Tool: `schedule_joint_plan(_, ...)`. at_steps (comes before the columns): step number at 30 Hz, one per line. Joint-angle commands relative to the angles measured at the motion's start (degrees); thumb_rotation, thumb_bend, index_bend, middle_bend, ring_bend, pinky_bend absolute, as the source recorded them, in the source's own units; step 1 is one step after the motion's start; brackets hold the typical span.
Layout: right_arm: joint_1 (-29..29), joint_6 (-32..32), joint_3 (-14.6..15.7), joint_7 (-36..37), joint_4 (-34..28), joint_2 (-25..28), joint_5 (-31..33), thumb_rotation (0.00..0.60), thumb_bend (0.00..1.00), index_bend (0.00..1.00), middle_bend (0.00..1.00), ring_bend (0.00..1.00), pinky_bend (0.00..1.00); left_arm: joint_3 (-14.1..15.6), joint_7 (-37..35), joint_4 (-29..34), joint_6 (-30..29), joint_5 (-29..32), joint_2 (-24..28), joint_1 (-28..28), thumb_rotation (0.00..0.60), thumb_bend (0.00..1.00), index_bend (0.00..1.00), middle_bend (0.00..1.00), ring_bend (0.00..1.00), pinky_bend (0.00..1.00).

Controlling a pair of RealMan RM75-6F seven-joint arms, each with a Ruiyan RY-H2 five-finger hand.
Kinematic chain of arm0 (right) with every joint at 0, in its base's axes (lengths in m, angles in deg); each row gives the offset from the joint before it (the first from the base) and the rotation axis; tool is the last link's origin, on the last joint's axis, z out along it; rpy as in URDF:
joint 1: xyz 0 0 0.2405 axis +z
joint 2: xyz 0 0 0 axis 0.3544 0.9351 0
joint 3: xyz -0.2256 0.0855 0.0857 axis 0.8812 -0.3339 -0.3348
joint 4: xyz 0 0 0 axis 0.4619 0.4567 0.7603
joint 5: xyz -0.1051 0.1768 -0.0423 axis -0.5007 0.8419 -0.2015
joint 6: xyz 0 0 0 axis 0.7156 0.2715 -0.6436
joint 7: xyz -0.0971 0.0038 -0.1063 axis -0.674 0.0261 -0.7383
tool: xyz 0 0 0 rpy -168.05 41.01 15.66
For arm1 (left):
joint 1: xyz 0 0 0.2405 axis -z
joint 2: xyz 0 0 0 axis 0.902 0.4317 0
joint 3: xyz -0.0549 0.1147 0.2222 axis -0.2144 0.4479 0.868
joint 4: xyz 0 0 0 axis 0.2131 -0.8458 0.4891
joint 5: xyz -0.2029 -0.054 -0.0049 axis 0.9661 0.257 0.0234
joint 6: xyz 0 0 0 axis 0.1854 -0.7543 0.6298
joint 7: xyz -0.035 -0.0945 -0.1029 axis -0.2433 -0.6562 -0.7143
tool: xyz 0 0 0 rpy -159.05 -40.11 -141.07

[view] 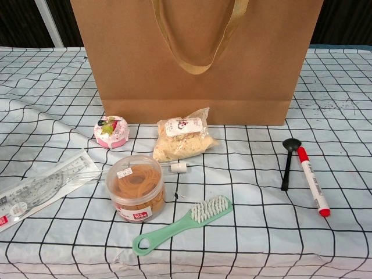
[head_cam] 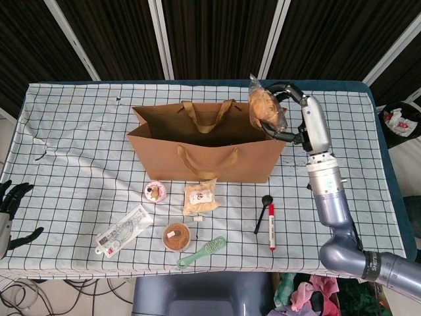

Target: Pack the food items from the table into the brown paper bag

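Observation:
The brown paper bag [head_cam: 207, 141] stands open at the table's middle; the chest view shows its front wall [view: 197, 58]. My right hand [head_cam: 284, 113] holds a bagged bread roll [head_cam: 265, 109] in clear wrap above the bag's right end. In front of the bag lie a pink-wrapped small cake [head_cam: 155, 191] [view: 111, 131] and a clear packet of beige food [head_cam: 200, 197] [view: 183, 141]. My left hand [head_cam: 12, 214] hangs off the table's left edge with fingers apart, holding nothing.
Near the front edge lie a ruler set in a sleeve [head_cam: 123, 229], a tub of rubber bands [view: 135, 188], a green brush [view: 183, 224], a black spoon [view: 289, 160] and a red marker [view: 313, 182]. A small white cap [view: 178, 167] sits by the packet.

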Motion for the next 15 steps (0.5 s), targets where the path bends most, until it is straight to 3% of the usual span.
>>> schedule_joint_plan(1, 2.57, 2.37, 1.00, -0.35, 2.68, -2.48, 0.68, 0.600, 0.36, 0.44, 0.45, 0.49, 0.32, 0.07, 0.19, -0.02, 0.15, -0.10, -0.10, 0.08, 0.600, 0.10, 0.14, 0.14, 0.02, 0.05)
schedule_joint_plan(7, 4.56, 6.24, 4.35, -2.56, 4.65, -4.13, 1.02, 0.600, 0.33, 0.41, 0.41, 0.44, 0.31, 0.17, 0.29, 0.01, 0.43, -0.19, -0.11, 0.20, 0.600, 0.10, 0.14, 0.14, 0.02, 0.05)
schedule_joint_plan(11, 5.06, 9.76, 6.52, -4.24, 4.94, -3.07, 1.48, 0.600, 0.23, 0.25, 0.26, 0.28, 0.26, 0.09, -0.14, 0.02, 0.32, -0.07, 0.02, 0.15, 0.600, 0.10, 0.14, 0.14, 0.02, 0.05)
schedule_joint_plan(15, 5.37, 13.33, 8.23, -5.86, 4.90, -1.13, 2.52, 0.600, 0.13, 0.19, 0.13, 0.19, 0.24, 0.10, -0.37, 0.03, 0.26, -0.16, 0.09, 0.15, 0.600, 0.10, 0.14, 0.14, 0.02, 0.05)
